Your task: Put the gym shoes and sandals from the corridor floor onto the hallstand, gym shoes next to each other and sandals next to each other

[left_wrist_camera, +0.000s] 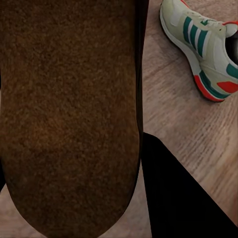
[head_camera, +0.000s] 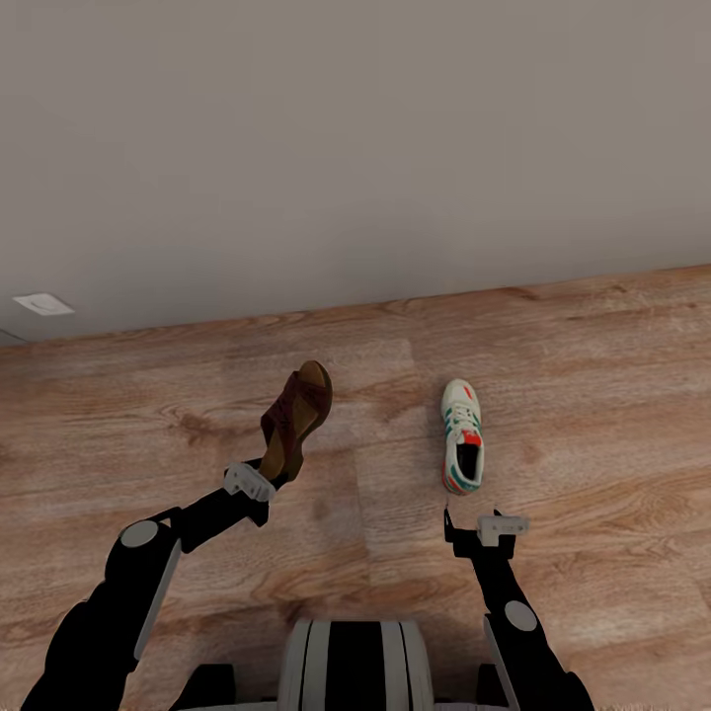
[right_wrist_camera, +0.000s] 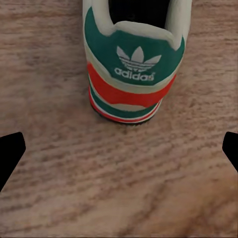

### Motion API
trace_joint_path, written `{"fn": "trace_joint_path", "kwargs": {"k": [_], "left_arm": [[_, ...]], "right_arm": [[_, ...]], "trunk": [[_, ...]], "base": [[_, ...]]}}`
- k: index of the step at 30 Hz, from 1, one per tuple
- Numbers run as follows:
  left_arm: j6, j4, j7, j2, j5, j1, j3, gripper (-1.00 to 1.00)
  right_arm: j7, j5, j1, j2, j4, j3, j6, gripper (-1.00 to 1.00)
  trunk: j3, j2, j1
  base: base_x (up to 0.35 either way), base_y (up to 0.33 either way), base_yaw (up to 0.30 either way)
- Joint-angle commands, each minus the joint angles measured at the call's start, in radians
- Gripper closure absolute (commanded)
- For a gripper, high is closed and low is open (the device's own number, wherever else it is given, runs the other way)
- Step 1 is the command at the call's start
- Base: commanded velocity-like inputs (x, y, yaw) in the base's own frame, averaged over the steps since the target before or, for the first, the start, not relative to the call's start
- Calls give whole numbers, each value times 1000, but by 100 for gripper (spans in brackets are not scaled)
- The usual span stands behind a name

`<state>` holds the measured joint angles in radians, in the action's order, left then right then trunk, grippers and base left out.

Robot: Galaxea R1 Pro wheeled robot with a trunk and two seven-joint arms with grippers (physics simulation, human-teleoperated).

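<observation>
1. The corridor floor (head_camera: 592, 395), wood-grain planks, is seen below a plain grey wall (head_camera: 355, 148).
2. One brown, suede-textured sandal (head_camera: 294, 417) is held lifted by the left gripper (head_camera: 265, 481), jaws pinching its heel end.
3. A cream gym shoe (head_camera: 462, 435) lies on the floor just beyond the right gripper (head_camera: 484, 525), jaws spread; grasping its heel is judged next.

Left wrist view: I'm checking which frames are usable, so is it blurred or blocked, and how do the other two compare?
Left wrist view: the sandal sits so close it blocks most of the frame, soft and grainy; the sneaker beyond is sharper. Right wrist view: the sneaker heel logo is crisp, floor grain slightly smeared. Head view: even, flat light, faint shadows, no glare.
</observation>
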<state>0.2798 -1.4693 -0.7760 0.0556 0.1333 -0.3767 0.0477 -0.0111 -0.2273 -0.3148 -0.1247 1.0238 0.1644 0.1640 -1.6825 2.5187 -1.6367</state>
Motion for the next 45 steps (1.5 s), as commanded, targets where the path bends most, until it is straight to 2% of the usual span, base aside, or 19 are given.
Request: {"fn": "trace_joint_path", "kwargs": {"k": [1,9,45], "left_arm": [[7,-9,-8,-1,5,-1,1,100],[12,-32,-8,-1,4,-6,1,100],[11,-32,-8,-2,3,-8,1,100]], "right_arm": [[-1,-10,0,-1,0,3,3,-100],[-1,-12,-1,-1,-3,4,3,-100],[0,-11,0,-1,-4,6,3,-100]], "trunk": [[-6,0,0],[-15,0,0],[-16,0,0]], "base": [[0,0,0],[0,0,0],[79,0,0]]}}
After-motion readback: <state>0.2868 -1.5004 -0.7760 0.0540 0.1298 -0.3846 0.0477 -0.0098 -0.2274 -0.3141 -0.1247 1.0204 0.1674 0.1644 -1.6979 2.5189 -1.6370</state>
